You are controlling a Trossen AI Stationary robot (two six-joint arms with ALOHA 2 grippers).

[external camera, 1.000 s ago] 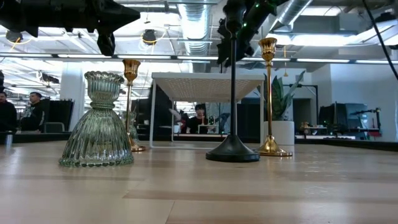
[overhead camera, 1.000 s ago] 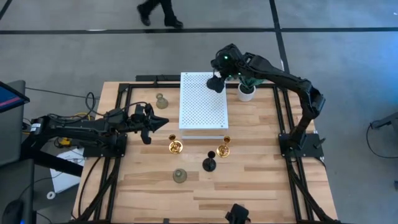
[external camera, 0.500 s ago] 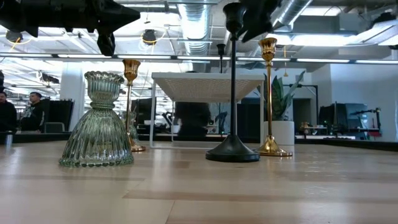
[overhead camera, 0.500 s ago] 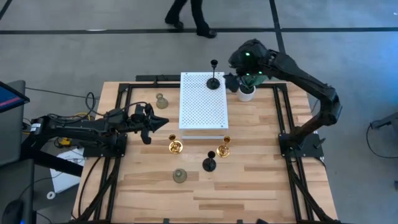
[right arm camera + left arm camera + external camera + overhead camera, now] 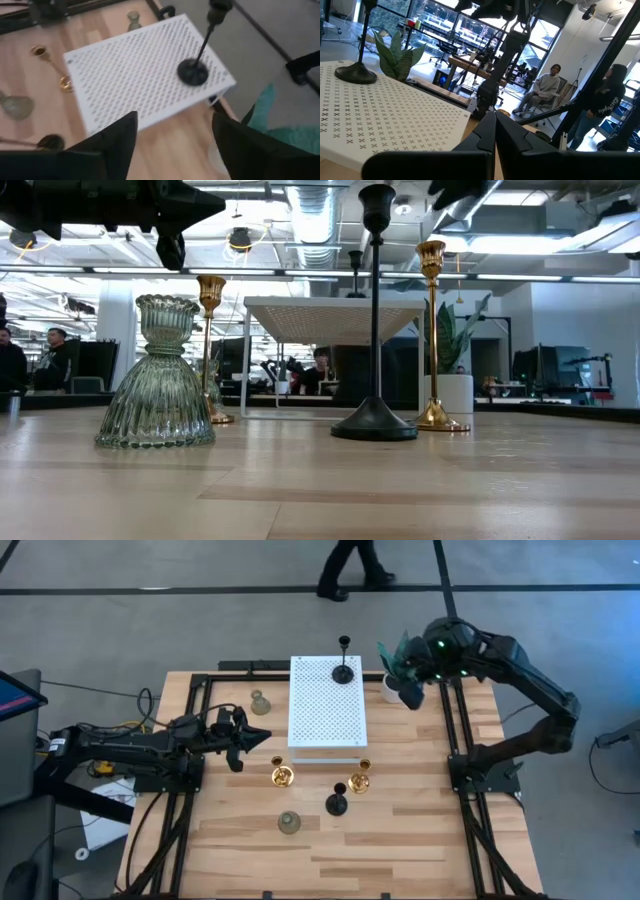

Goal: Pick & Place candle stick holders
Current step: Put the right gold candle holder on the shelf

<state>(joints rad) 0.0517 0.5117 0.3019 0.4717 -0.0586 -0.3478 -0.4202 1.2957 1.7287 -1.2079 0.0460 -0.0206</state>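
Note:
A slim black holder [image 5: 343, 671] stands by its round base on the far right corner of the white perforated stand [image 5: 325, 710]; it also shows in the right wrist view [image 5: 194, 70]. A second black holder [image 5: 337, 803], two gold holders [image 5: 282, 776] [image 5: 360, 780] and two grey-green holders [image 5: 260, 703] [image 5: 289, 823] stand on the table. My right gripper [image 5: 408, 690] [image 5: 172, 145] is open and empty, right of the stand, over the plant. My left gripper [image 5: 258, 738] [image 5: 495, 135] is shut and empty, left of the stand.
A green plant in a white pot [image 5: 396, 683] stands at the stand's far right, just under my right gripper. Black frame rails [image 5: 455, 730] run along the table's sides. Bare wood [image 5: 400, 850] lies near the front edge. A person walks on the floor beyond the table [image 5: 350, 565].
My right gripper has come away from the black holder on the stand and gone toward the table's right edge, over the plant. The holder now stands alone on the stand's far right corner.

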